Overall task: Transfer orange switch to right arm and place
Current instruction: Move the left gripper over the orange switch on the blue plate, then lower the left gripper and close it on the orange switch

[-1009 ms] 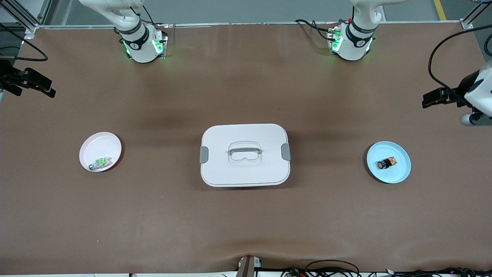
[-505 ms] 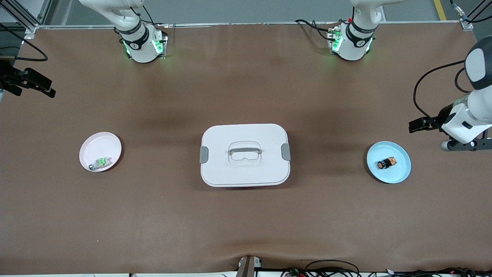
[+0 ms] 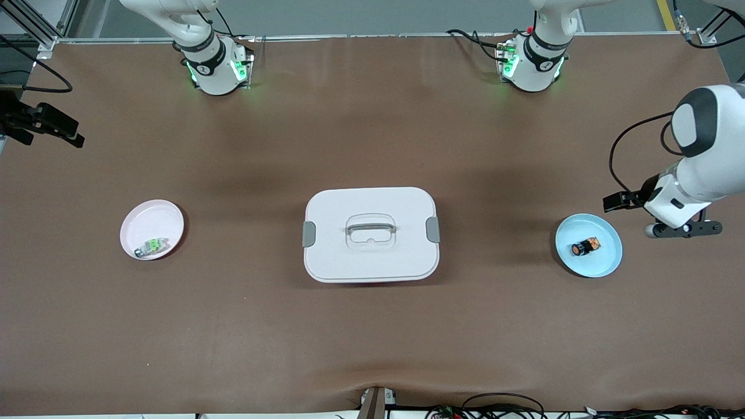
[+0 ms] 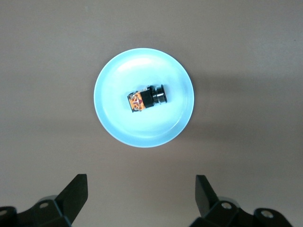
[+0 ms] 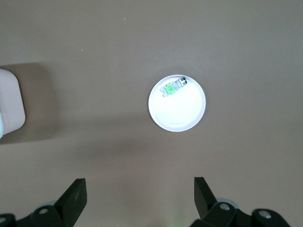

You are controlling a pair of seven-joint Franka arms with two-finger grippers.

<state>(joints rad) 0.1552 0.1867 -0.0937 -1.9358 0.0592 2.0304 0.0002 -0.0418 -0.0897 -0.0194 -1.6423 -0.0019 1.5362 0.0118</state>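
Note:
The orange switch (image 3: 584,247) lies on its side on a light blue plate (image 3: 599,263) toward the left arm's end of the table. In the left wrist view the switch (image 4: 147,98) sits mid-plate (image 4: 165,71). My left gripper (image 4: 140,184) is open and empty, up over the bare table beside the plate; in the front view it (image 3: 682,228) hangs just off the plate's rim. My right gripper (image 5: 139,189) is open and empty, high over the table at the right arm's end.
A pink plate (image 3: 148,220) holds a small grey-and-clear part with a green mark (image 3: 151,247); the right wrist view shows both (image 5: 177,116). A white lidded box (image 3: 371,256) with a handle stands mid-table.
My left arm has swung in from the table's end and come toward the blue plate. The switch and the right arm have not moved.

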